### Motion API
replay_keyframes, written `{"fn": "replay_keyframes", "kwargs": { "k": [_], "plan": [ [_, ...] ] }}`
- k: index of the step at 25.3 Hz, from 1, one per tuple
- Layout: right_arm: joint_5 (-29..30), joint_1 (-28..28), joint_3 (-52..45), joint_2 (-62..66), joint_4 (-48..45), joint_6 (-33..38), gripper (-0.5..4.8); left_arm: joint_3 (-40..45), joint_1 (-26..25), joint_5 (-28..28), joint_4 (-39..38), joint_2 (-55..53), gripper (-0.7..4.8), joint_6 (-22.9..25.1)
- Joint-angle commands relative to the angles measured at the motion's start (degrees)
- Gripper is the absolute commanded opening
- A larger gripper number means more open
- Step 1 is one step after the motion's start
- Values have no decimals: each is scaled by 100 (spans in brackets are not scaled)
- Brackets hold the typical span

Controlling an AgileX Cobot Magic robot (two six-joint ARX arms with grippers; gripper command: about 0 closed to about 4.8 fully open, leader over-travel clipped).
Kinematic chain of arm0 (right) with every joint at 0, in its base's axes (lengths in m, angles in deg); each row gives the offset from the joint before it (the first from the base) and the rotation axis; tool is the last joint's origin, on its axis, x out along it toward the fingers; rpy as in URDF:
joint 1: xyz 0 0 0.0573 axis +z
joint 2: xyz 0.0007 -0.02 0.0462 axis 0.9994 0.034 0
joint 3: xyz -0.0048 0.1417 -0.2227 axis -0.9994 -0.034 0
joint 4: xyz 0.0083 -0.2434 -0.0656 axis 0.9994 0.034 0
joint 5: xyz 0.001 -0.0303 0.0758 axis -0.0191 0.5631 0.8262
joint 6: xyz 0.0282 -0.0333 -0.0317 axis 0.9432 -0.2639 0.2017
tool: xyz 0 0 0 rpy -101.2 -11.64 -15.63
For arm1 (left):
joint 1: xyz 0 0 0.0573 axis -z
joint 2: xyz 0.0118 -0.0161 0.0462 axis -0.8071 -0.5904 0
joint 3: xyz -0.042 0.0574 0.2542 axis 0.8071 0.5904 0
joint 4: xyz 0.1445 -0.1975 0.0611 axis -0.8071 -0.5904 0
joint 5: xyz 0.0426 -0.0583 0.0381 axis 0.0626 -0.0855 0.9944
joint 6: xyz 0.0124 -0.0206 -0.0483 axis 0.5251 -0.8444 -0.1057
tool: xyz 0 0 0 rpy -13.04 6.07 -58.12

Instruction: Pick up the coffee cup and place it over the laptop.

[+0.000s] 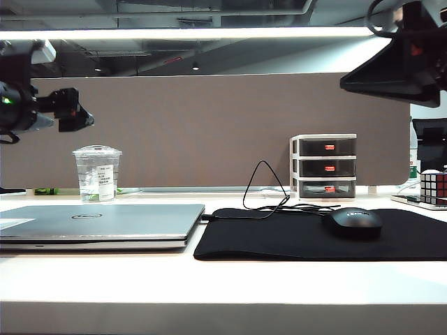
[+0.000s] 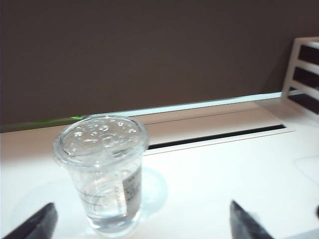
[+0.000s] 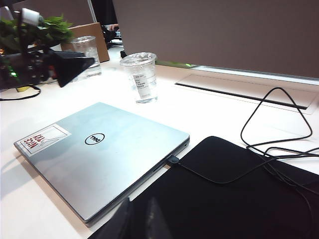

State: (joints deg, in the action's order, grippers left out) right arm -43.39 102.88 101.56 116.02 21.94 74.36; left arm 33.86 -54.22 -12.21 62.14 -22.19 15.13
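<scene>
Left wrist view: coffee cup stands between left gripper's spread jaws, untouched.

clear coffee cup, silver-grey laptop, black mouse pad

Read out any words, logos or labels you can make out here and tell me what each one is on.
"DELL", round logo: lid of the slim silver-grey laptop.
White and red sticker on that lid: print too blurred to read.
White printed label on the clear plastic coffee cup: too small to read.
Logo on the black computer mouse: unreadable.
</scene>
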Motion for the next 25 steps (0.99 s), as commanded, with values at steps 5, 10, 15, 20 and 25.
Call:
{"fn": "replay_keyframes", "kwargs": {
  "k": [5,10,15,20,25],
  "plan": [
    [20,4,205,358,-404,-24,58,-702,-61,-4,728,-1303,479,39],
    [22,11,442,634,-409,-162,58,-1174,-61,-7,776,-1812,479,0],
    [181,13,1014,1342,-413,-313,58,-1775,-63,-7,765,-2273,479,-85],
    [426,42,1519,1987,-494,-354,58,-2297,-131,-7,702,-2627,479,-264],
    [452,81,1722,2385,-846,-385,58,-2769,-190,-72,570,-2929,479,-258]
  ]
}}
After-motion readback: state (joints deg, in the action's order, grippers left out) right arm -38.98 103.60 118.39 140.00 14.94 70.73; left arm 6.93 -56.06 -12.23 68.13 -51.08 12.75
